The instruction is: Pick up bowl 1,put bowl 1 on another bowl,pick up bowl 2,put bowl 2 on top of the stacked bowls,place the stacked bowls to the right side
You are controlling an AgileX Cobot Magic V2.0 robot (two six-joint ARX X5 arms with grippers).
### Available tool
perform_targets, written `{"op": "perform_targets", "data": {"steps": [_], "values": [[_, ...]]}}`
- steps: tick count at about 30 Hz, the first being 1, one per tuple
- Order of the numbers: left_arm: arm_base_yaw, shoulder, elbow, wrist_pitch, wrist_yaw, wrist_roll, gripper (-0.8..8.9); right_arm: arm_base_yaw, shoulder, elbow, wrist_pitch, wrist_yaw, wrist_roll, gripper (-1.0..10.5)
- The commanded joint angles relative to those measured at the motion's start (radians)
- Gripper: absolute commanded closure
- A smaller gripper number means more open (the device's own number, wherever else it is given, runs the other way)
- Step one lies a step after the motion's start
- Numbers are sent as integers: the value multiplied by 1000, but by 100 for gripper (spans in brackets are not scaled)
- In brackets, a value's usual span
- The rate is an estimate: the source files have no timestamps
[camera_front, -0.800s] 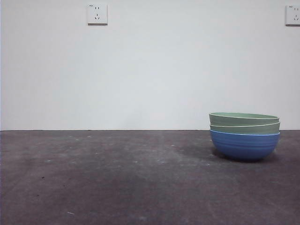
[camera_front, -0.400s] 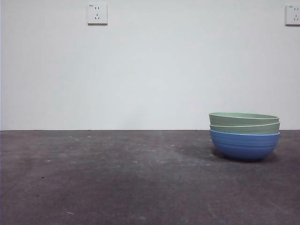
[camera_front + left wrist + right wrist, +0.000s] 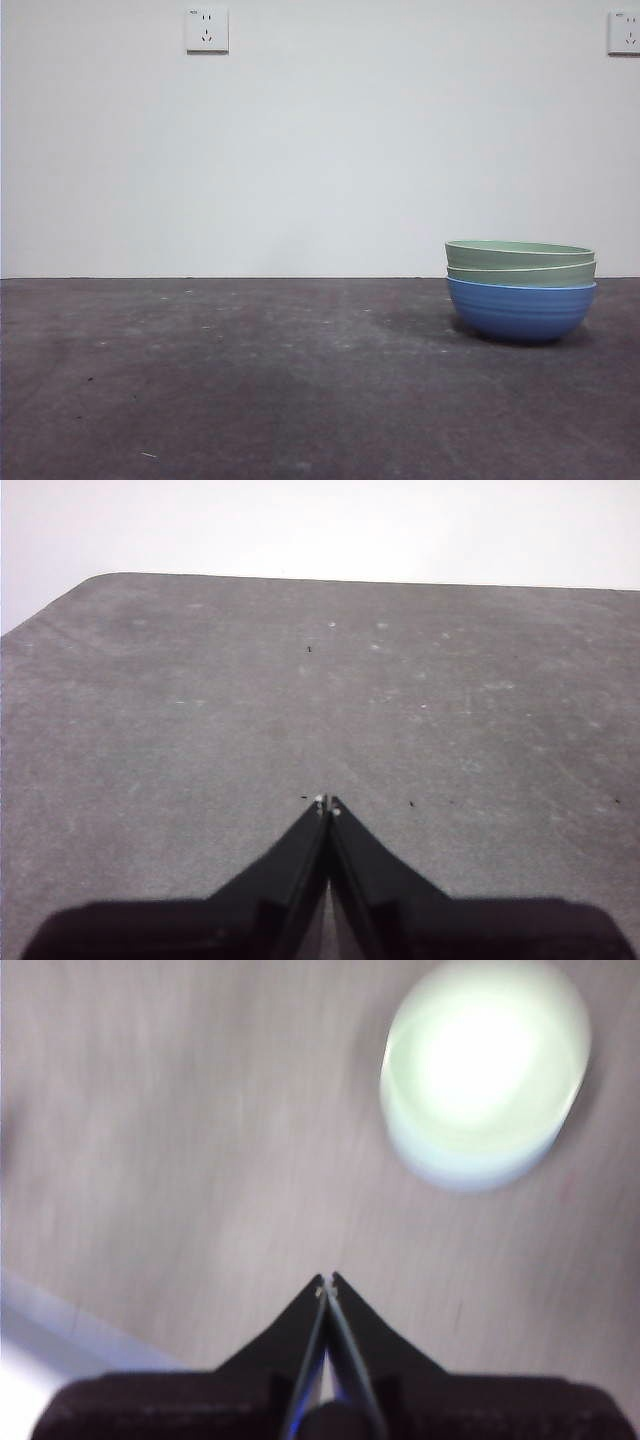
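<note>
Fingers of the left gripper [image 3: 327,802] and right gripper [image 3: 327,1279] are pressed together, empty, above the table [image 3: 250,380]. On its right side, the stacked bowls [image 3: 521,290] rest: two green nested in blue.

low front camera faced level across table [image 3: 250,380], wrist cameras looked down over it, right wrist and front shared the stacked bowls [image 3: 521,290]

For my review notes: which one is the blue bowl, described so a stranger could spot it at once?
Start from the dark table before the white wall and look to its right side, where three bowls sit nested in a stack. The blue bowl is the bottom one, resting on the table. The two bowls inside it are pale green; only it is blue.
</note>
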Motion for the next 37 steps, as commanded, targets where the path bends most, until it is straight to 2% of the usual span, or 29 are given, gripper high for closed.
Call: {"op": "perform_targets", "data": {"steps": [1,4,11,15,22,30,37], "values": [[2,-3,-13,-3,6,-6,814,-28,-93,-66,176,-33,-1,945],[2,-3,-13,-3,6,-6,814,-77,-211,-198,344,-103,-2,945],[2,-3,-13,-3,6,-6,814,-168,-492,-616,749,-90,-5,945],[2,-3,-13,-3,6,-6,814,-174,-624,-810,878,-65,-5,945],[2,-3,-13,-3,6,-6,814,-174,-766,-1004,901,37,-4,945],[2,-3,-13,-3,6,-6,814,-174,-860,-1131,894,34,21,945],[2,-3,-13,-3,6,-6,814,-174,-866,-1164,878,34,33,945]]}}
